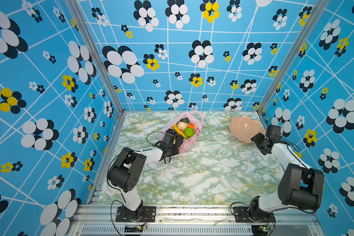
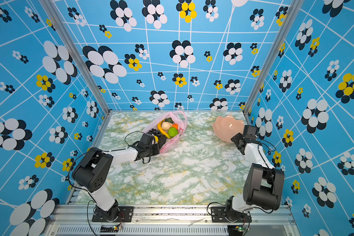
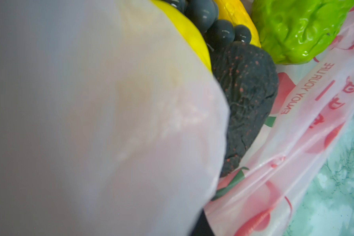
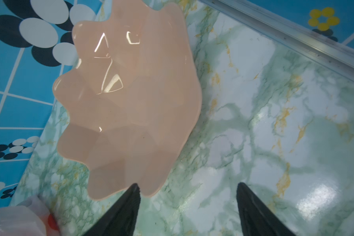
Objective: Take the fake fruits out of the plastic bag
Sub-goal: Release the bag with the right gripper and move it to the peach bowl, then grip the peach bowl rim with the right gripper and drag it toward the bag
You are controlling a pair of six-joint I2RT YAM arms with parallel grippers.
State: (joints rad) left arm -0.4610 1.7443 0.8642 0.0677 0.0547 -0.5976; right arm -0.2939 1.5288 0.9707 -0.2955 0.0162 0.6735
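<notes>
The pink plastic bag (image 1: 199, 121) lies open at the back middle of the table with the fake fruits inside. They include a banana (image 1: 179, 132), a beige one (image 1: 182, 125), a bumpy green one (image 1: 189, 132), a small orange one (image 1: 191, 125) and black grapes (image 1: 171, 131). My left gripper (image 1: 173, 147) is at the bag's near end, shut, its jaws hidden under bag film (image 3: 110, 122). The left wrist view shows the green fruit (image 3: 300, 30), grapes (image 3: 219, 30), a dark speckled fruit (image 3: 249, 98) and a yellow one (image 3: 189, 36). My right gripper (image 4: 188, 185) is open and empty, far to the right.
A peach-pink wavy-edged dish (image 1: 243, 126) sits at the back right, and one right finger tip overlaps its near rim (image 4: 149, 192) in the right wrist view. The side wall and its metal rail (image 4: 294, 38) run close behind the right arm.
</notes>
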